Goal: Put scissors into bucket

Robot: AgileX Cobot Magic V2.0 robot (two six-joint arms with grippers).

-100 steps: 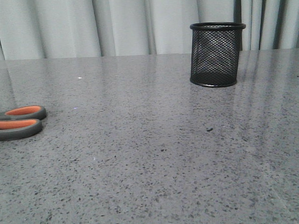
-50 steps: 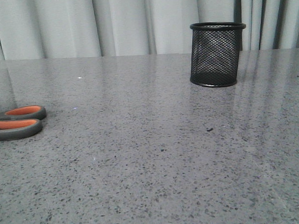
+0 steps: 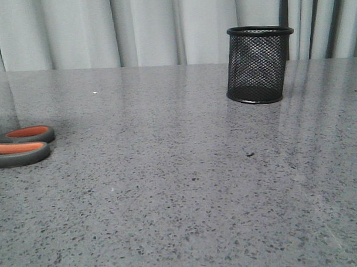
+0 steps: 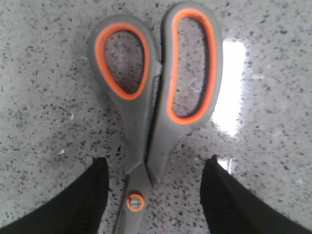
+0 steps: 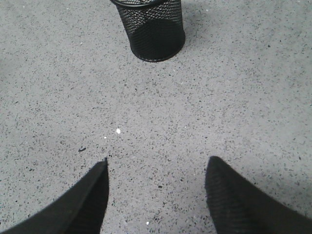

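Scissors (image 3: 20, 146) lie flat on the bench (image 3: 180, 186) at its far left edge in the front view; only the loop handles show there. Bucket (image 3: 260, 64) stands upright toward the back right, well apart from them.

Left hand (image 4: 153, 195) hangs over the scissors with fingers (image 4: 85, 200) spread wide, one either side of the shank just above the pivot screw, touching nothing. Right hand (image 5: 156, 195) is likewise spread, over bare bench, with the bucket ahead of it.

Handling, my judgement: rigid, moderately heavy for their size, blades closed. The handle plastic should give decent friction; the bare blades would be slick. I take hold across the narrow shank near the pivot, where both halves get pinched together and cannot scissor open. Blades are out of view, so I cannot confirm their length against the bucket; probably they stand proud of the rim once dropped in, tips down.
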